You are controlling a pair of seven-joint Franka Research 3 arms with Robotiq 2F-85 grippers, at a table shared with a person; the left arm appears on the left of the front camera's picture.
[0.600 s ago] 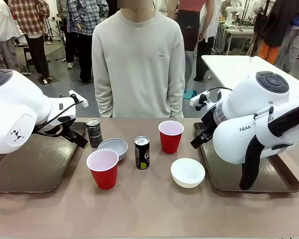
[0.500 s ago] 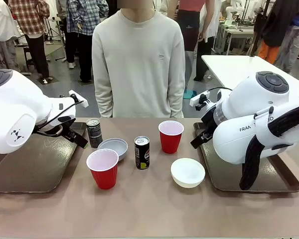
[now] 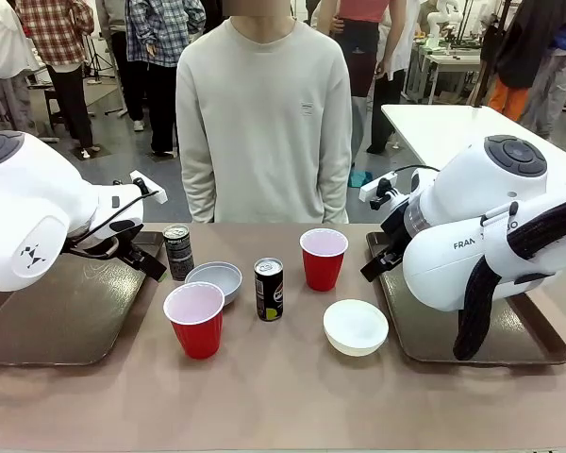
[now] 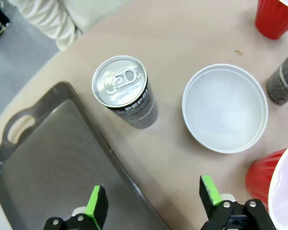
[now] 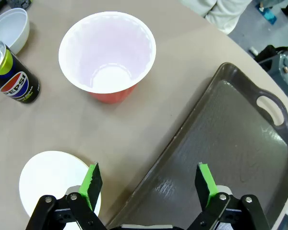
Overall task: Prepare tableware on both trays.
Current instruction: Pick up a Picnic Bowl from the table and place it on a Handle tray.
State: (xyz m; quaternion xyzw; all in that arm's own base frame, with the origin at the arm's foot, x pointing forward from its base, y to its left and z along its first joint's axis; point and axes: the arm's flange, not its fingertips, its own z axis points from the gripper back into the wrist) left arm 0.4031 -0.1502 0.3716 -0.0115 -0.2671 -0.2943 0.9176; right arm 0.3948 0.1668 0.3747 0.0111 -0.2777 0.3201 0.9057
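Can beyond left gripper's parted fingers, apparently clear.

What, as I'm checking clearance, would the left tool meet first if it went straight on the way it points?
Probably bare table beside the tray's rim, short of the dark can. The open left tool straddles that rim and might touch it first; depth is unclear.
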